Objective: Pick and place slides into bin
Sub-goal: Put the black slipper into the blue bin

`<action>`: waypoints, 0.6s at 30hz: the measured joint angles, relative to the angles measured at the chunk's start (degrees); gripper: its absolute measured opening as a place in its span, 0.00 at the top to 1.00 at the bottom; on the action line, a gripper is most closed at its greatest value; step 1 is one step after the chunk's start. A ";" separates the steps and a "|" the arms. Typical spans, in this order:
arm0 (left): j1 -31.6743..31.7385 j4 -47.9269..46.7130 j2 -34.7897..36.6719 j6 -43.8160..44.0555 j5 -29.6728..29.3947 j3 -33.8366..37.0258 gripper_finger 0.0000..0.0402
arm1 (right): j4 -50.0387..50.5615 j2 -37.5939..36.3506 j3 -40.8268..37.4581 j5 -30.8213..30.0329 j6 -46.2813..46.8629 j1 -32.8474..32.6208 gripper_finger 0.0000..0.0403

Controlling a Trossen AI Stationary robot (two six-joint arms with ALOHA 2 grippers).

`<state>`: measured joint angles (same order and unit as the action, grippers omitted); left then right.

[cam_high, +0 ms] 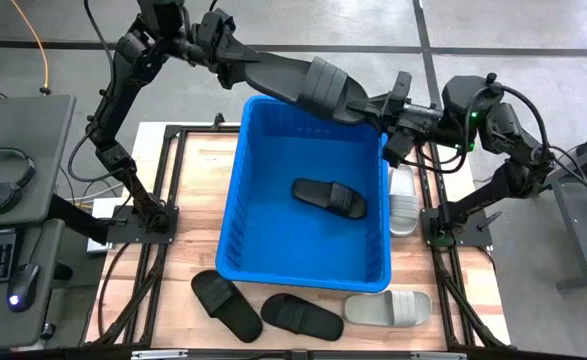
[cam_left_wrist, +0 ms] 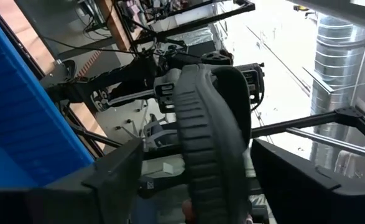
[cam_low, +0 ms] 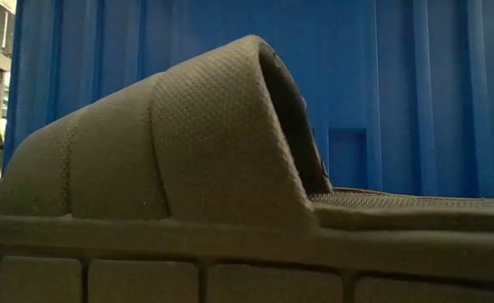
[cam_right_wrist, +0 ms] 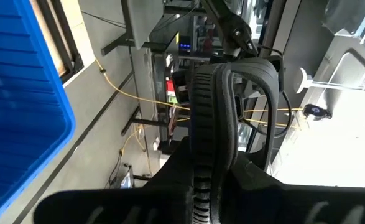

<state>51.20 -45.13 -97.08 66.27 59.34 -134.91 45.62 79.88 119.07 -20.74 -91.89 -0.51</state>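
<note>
Above the far rim of the blue bin (cam_high: 235, 190), a black slide (cam_high: 303, 82) hangs between both arms. At its toe end the right pincer (cam_high: 381, 108) is clamped on it, while at its heel the left pincer (cam_high: 235, 68) has its fingers spread apart. Another black slide (cam_high: 329, 196) lies inside the bin.

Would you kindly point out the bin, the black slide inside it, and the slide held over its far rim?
bin (cam_high: 235, 190): high view, left wall.
black slide in the bin (cam_high: 329, 196): high view, strap.
held slide (cam_high: 318, 85): high view, strap.
</note>
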 joint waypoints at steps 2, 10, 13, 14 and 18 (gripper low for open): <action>0.02 0.00 0.00 0.03 -0.42 0.00 0.34 | -0.01 0.00 0.01 -0.01 -0.09 0.01 0.99; -0.21 -0.01 0.00 0.07 -0.43 0.00 0.47 | -0.02 0.07 0.01 0.20 -0.11 0.04 0.99; -0.48 -0.01 0.00 0.16 -0.84 0.00 0.54 | -0.01 0.09 0.00 0.21 -0.11 0.04 0.99; -0.74 -0.04 0.00 0.18 -0.86 0.00 0.57 | -0.01 0.09 0.00 0.21 -0.11 0.04 0.99; -0.74 -0.05 0.00 0.60 -0.88 0.00 0.70 | -0.04 0.09 0.01 0.20 -0.13 0.04 0.99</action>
<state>50.46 -45.18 -97.08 66.87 58.46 -134.91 45.58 79.96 119.08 -20.54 -92.03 -0.47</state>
